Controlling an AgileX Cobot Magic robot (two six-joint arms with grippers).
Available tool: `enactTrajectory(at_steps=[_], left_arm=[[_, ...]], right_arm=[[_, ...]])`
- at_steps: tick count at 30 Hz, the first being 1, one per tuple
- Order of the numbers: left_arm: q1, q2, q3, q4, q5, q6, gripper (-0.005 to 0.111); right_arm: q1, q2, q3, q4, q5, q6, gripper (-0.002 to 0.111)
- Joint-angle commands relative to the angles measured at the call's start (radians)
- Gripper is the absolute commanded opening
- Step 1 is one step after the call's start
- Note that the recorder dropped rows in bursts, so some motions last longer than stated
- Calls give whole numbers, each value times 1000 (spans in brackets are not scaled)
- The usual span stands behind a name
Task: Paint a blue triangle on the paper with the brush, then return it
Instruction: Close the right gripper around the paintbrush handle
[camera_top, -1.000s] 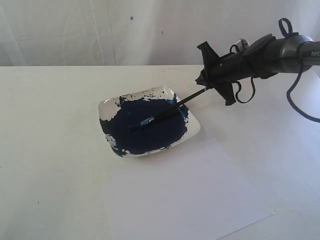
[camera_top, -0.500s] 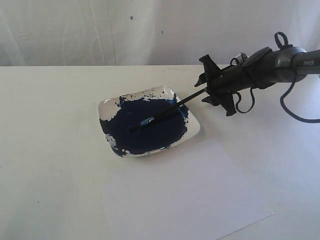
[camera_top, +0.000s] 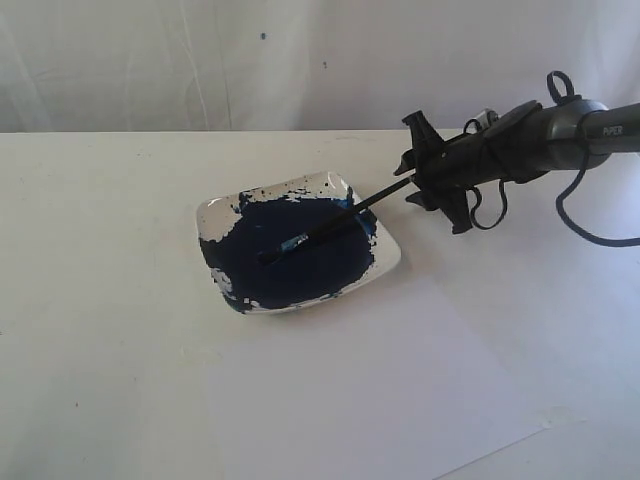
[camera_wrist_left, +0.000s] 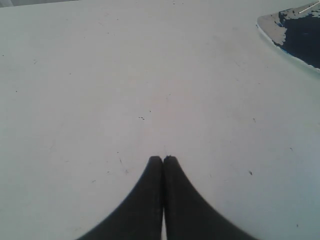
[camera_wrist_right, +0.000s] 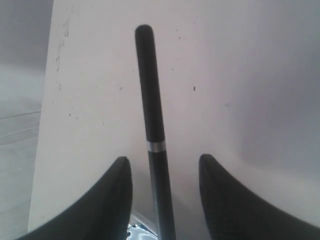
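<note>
White table (camera_top: 100, 250): paint dish (camera_top: 391, 262), paper (camera_top: 380, 390)

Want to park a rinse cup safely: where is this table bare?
In the exterior view, the table is bare left of the dish, and in a strip behind it toward the backdrop. The paper in front is blank but is for painting. Crowded: right of the dish, where the brush handle sits between the jaws of the open right gripper.

Right end effector (camera_wrist_right: 164, 159) newly off brush (camera_wrist_right: 149, 85)
</note>
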Motion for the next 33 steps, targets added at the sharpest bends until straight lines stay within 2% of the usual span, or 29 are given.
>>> enactTrajectory(at_steps=[1, 28, 33], left_arm=[[-7, 5, 4, -7, 2, -9, 0], [-7, 5, 4, -7, 2, -9, 0], [-7, 5, 4, -7, 2, -9, 0]], right_arm=[[-10, 10, -26, 5, -4, -10, 41], [-10, 65, -65, 30, 10, -10, 41], [-10, 65, -65, 30, 7, -10, 36]])
